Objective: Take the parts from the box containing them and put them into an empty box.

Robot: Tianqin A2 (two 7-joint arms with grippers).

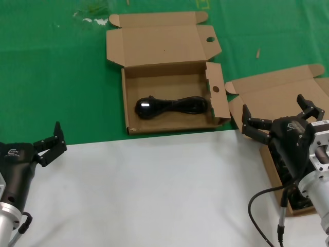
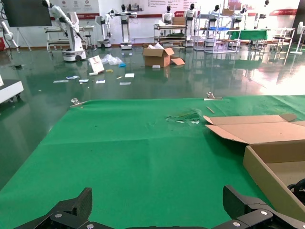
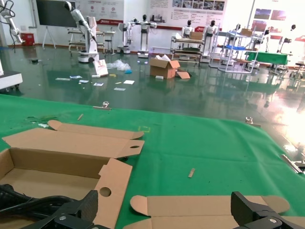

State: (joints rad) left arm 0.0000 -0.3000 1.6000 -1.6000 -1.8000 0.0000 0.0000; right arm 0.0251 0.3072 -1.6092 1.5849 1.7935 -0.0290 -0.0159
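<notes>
One part, a coiled black cable (image 1: 172, 106), lies inside the box with round-holed flaps (image 1: 175, 127) at the middle of the green mat. That cable (image 3: 28, 202) and a holed flap (image 3: 112, 186) also show in the right wrist view. The plain-flapped box (image 1: 272, 95) sits at the right, mostly hidden by my right arm; its contents cannot be made out. My right gripper (image 1: 273, 105) hovers open over it, with its rounded lid tab (image 3: 205, 205) beneath the empty gripper (image 3: 164, 205). Near the left table edge my left gripper (image 1: 47, 135) rests open and empty, its own view (image 2: 159, 200) facing bare mat.
A white sheet (image 1: 154, 190) covers the near half of the table, and the green mat (image 1: 61, 77) covers the far half. A small scrap (image 1: 258, 52) lies on the mat behind the boxes. The holed box's wall (image 2: 267, 176) stands off to one side of the left gripper.
</notes>
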